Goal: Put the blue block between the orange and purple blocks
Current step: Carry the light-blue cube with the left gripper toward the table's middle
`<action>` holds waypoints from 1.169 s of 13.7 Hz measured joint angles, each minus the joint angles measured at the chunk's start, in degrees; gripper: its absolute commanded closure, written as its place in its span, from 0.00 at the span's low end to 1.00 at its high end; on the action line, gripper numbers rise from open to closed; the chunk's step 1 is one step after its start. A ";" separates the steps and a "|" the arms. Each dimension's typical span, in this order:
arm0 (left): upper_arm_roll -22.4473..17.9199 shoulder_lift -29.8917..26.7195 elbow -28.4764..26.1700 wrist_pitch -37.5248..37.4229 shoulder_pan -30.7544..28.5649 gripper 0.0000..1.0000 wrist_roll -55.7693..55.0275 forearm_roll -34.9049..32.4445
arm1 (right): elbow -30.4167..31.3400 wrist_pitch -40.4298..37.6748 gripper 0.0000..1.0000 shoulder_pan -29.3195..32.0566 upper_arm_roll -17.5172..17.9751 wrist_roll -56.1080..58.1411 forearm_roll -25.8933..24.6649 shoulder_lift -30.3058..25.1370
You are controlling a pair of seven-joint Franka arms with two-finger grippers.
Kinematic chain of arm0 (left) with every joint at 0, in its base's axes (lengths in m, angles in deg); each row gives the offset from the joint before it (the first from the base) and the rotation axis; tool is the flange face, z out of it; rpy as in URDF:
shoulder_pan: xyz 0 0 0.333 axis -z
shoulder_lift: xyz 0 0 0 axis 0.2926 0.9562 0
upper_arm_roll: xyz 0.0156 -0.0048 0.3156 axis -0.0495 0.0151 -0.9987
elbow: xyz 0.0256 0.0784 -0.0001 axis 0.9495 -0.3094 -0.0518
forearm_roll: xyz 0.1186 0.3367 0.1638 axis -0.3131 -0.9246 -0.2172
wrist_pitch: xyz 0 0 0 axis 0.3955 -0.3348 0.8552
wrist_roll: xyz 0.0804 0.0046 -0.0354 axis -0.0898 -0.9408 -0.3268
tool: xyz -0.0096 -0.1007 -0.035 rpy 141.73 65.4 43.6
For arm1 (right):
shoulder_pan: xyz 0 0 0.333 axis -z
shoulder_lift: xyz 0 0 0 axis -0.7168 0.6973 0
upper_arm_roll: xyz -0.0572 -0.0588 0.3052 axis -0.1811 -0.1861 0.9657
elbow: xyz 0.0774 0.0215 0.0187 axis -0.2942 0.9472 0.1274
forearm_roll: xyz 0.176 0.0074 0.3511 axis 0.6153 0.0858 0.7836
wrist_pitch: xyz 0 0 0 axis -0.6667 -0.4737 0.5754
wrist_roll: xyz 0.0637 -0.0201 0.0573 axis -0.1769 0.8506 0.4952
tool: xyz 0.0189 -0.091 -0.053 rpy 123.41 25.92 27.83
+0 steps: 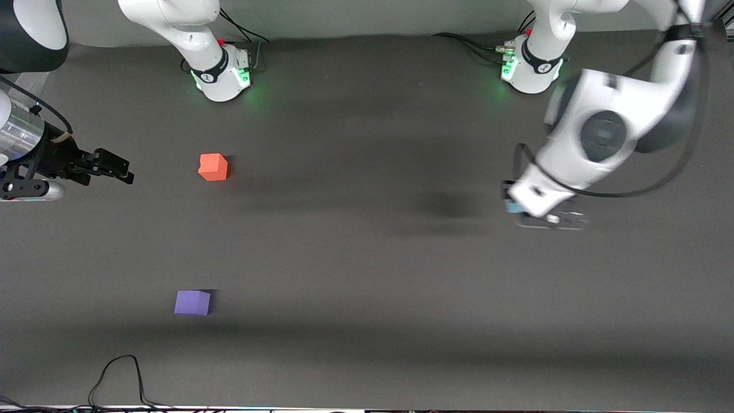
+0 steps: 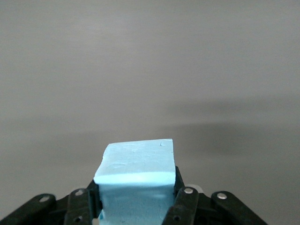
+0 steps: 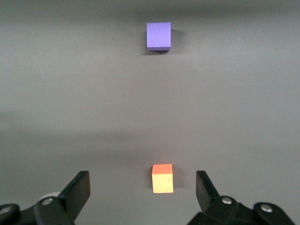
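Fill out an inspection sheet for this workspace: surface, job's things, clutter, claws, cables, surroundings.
Surface: dark grey table, bare between the blocks.
Job's things: orange block toward the right arm's end; purple block nearer the front camera than it; blue block held off the table.
Clutter: nothing seen.
Claws: left claw shut on the blue block, over the left arm's end of the table; right claw open, waiting, empty, orange block showing between its fingers.
Cables: black cable looping at the table's near edge; cables at both arm bases.
Surroundings: two more white robot arms at the table's far edge.
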State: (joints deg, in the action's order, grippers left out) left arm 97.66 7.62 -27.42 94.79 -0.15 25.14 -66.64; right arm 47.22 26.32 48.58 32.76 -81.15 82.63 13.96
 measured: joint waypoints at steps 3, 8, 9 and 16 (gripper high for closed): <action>1.57 6.24 4.94 3.25 11.52 0.54 -14.64 -0.14 | 0.01 0.00 0.00 0.00 0.00 0.00 0.00 0.00; 1.56 21.02 10.09 13.03 24.34 0.54 -26.99 -1.30 | 0.01 0.00 0.00 -0.01 0.00 0.00 0.00 0.00; 1.53 23.88 10.49 15.42 25.51 0.54 -28.24 -1.32 | 0.01 0.00 0.00 -0.01 0.00 0.00 0.00 0.00; 0.66 32.19 16.13 17.26 28.20 0.00 -30.57 -1.36 | 0.03 -0.01 0.00 -0.01 0.00 0.00 0.00 0.00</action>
State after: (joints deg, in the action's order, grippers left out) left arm 98.31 39.81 -11.30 112.04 28.05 -5.43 -68.00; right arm 47.24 26.31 48.57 32.76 -81.15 82.63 13.96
